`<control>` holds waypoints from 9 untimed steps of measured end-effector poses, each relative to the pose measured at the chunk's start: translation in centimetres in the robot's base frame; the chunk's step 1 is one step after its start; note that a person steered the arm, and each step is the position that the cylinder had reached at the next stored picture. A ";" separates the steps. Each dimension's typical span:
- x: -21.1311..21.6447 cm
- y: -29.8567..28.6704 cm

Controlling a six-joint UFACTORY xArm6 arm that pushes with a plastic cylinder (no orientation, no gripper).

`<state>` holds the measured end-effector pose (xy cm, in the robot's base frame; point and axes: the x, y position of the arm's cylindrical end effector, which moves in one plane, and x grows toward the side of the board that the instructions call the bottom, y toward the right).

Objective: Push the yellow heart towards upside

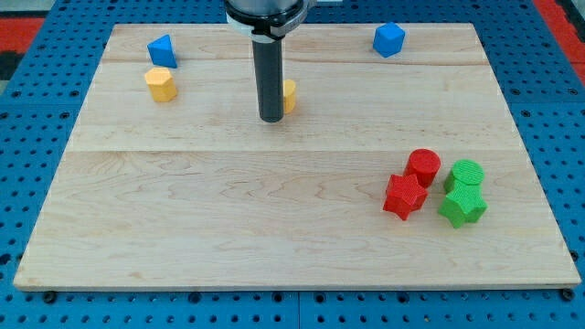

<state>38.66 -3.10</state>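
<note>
My tip (pixel 271 119) rests on the board a little above the middle, left of centre. A yellow block (pixel 289 95) is mostly hidden behind the rod, just to the right of and slightly above the tip; only its right edge shows, so its shape cannot be made out. It looks to be touching the rod. A second yellow block (pixel 161 84), roughly hexagonal, sits at the view's upper left, far from the tip.
A blue block (pixel 162 49) sits above the left yellow block. Another blue block (pixel 388 39) is at the top right. At lower right cluster a red cylinder (pixel 423 166), a red star (pixel 404 196), a green cylinder (pixel 466 173) and a green star (pixel 462 206).
</note>
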 end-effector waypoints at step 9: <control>-13.9 3.9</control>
